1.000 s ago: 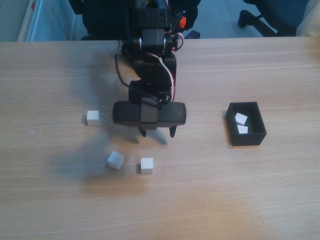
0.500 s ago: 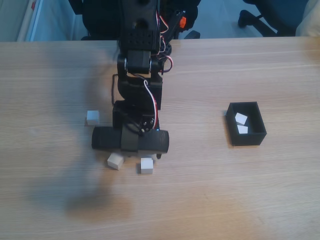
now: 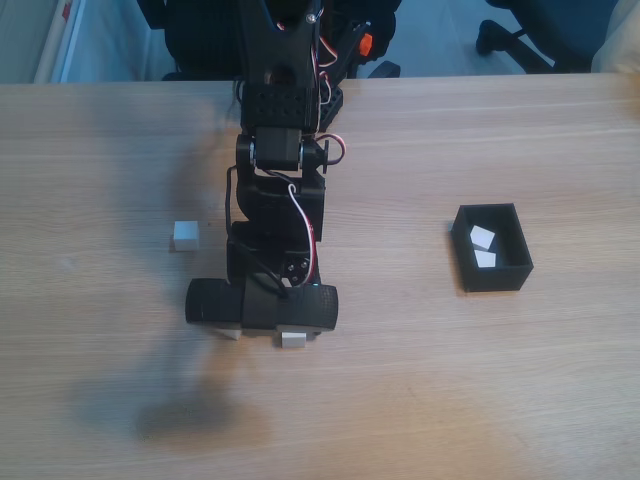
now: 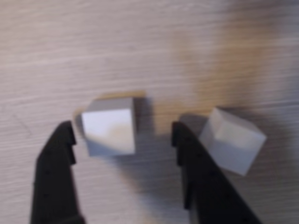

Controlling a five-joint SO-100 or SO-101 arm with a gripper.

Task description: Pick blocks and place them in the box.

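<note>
My gripper (image 4: 124, 140) has its jaws spread wide around one block (image 4: 111, 125) on the desk (image 3: 500, 400), second block (image 4: 232, 140) just outside. Looks light, rigid, smooth; I'd pinch opposite flat faces. Box (image 3: 520, 268) well apart.

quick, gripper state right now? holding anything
gripper: open, holding nothing; its fingers straddle one block on the table, a second block lies just outside.
</note>
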